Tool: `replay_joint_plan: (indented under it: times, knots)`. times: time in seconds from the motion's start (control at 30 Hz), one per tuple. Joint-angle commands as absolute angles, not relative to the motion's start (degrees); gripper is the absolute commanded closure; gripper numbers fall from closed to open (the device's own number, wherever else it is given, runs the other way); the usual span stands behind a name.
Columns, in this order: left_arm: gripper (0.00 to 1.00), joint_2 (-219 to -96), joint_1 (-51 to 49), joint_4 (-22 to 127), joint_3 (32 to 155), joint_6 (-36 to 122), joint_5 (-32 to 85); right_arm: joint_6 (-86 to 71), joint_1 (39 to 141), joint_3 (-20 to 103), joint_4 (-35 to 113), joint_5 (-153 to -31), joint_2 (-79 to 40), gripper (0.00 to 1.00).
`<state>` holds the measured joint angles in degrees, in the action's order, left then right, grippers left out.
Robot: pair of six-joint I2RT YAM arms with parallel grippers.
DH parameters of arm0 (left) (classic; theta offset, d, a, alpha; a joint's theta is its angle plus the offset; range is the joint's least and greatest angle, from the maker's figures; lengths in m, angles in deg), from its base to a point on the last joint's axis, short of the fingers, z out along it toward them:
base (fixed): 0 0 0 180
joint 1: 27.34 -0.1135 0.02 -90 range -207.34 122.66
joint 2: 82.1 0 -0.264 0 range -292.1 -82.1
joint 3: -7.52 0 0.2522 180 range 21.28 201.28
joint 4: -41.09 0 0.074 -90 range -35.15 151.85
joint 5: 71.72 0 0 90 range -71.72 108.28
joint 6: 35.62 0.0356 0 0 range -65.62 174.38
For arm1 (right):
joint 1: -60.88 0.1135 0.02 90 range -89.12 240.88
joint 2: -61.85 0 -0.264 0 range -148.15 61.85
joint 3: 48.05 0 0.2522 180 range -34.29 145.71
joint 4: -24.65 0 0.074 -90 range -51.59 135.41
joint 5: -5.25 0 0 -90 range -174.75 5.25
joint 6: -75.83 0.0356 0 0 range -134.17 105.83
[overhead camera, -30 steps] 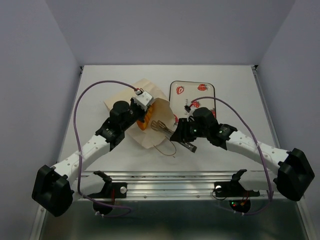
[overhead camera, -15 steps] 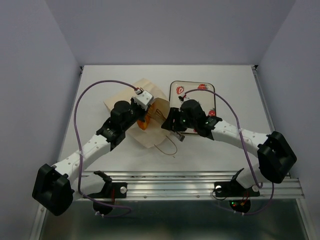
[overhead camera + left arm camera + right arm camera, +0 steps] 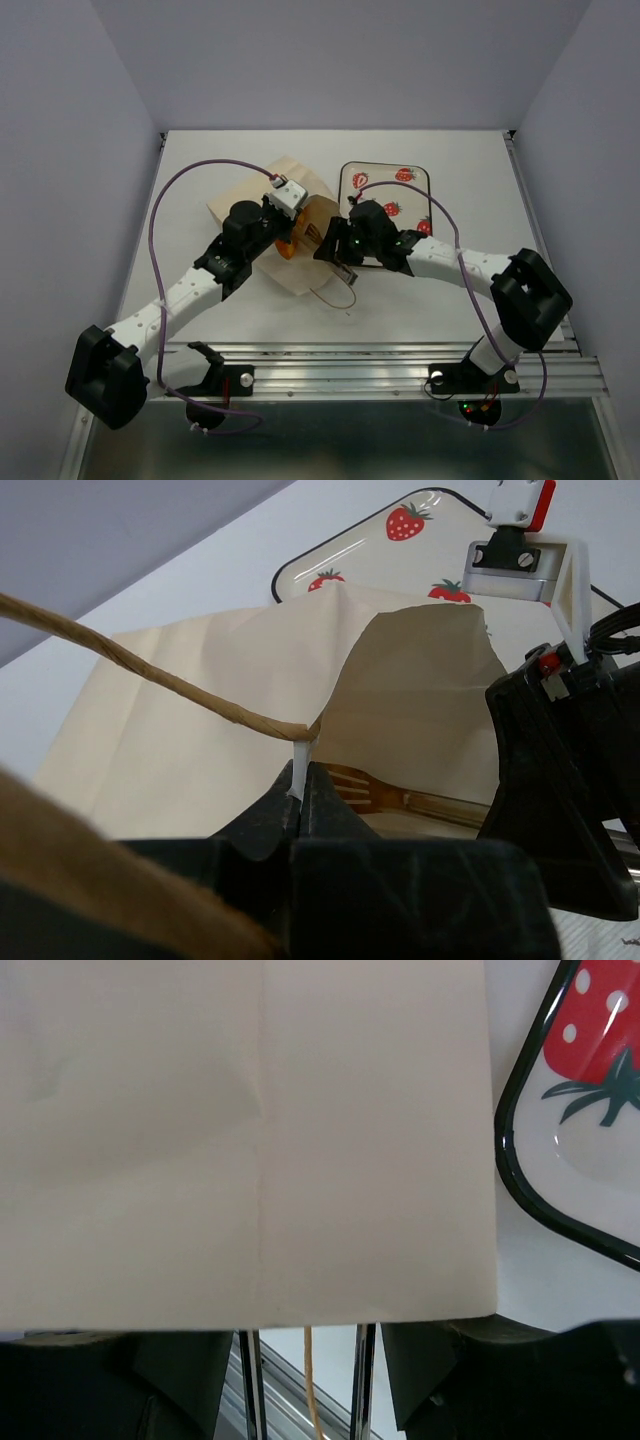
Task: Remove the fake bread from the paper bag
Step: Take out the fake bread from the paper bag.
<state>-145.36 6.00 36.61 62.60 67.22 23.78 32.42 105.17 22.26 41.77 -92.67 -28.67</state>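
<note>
Glossy golden-orange toy bread (image 3: 287,248) sits inside the cream paper bag (image 3: 300,280) left of centre, its rim clamped by the left pincer (image 3: 300,785), seemingly holding it agape for the parted right pincer (image 3: 328,243).

The creased cream paper bag (image 3: 250,1140) fills the view, a strawberry tray (image 3: 585,1175) corner just right of it. A thin cord (image 3: 308,1380) shows between the right gripper (image 3: 305,1390)'s parted fingers.
</note>
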Motion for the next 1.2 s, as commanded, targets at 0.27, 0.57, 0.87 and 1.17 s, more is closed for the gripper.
replay_joint_plan:
  times: [0.27, 0.57, 0.87, 1.17]
  knots:
    - [1.0, -145.38, 6.41, 31.83, 65.49, 66.07, 24.26, 35.84, 106.32, 26.61, 36.39, -92.57, -31.84, 0.44]
    - [1.0, -145.55, 6.41, 31.47, 65.4, 65.89, 25.75, 39.18, 106.32, 29.08, 36.04, -92.13, -35.35, 0.42]
    - [1.0, -144.59, 6.5, 31.39, 64.96, 66.16, 25.76, 39.97, 106.32, 30.04, 36.13, -90.37, -37.38, 0.52]
    - [1.0, -145.11, 6.5, 31.39, 64.96, 66.07, 22.25, 38.04, 106.32, 28.38, 34.55, -89.5, -33.7, 0.83]
